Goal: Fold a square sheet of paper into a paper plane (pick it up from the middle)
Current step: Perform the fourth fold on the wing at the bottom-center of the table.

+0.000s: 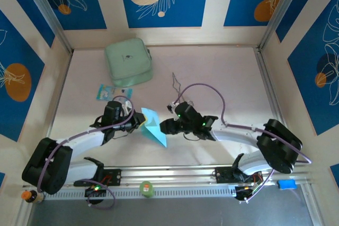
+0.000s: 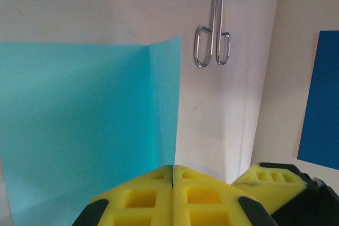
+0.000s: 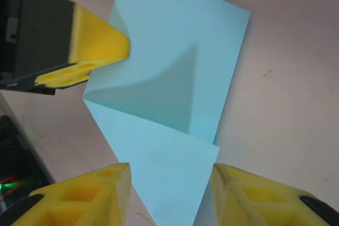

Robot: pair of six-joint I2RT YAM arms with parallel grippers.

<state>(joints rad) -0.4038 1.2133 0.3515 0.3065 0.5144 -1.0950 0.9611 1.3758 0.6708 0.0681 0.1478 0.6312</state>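
- The square sheet of paper (image 1: 155, 129) lies near the middle of the desk (image 1: 222, 78), between the two tools. It is not flat: one part rests on the surface and another part stands up along a crease.
- The left tool (image 1: 139, 122) meets the sheet from its 9 o'clock side.
- In the left wrist view, the left tool (image 2: 172, 169) is clenched, its yellow pads pressed together on the sheet's edge. The cyan sheet (image 2: 79, 120) rises from the pads toward 11 o'clock, with a vertical crease near its right edge.
- The right tool (image 1: 163, 126) sits at the sheet's 3 o'clock side.
- In the right wrist view, the right tool (image 3: 169, 170) is released, its yellow fingers spread wide with the sheet's near corner between them. Whether they touch the paper cannot be told.
- In that same view the sheet (image 3: 175, 62) shows a raised fold running across it, and the left tool's yellow tip touches its edge at 10 o'clock.
- The mint-green case (image 1: 128, 63) stands at 11 o'clock from the sheet, well apart.
- The metal tongs (image 1: 176, 83) lie at 1 o'clock from the sheet.
- A blue-and-white packet (image 1: 107, 92) lies at 10 o'clock, just below the case.
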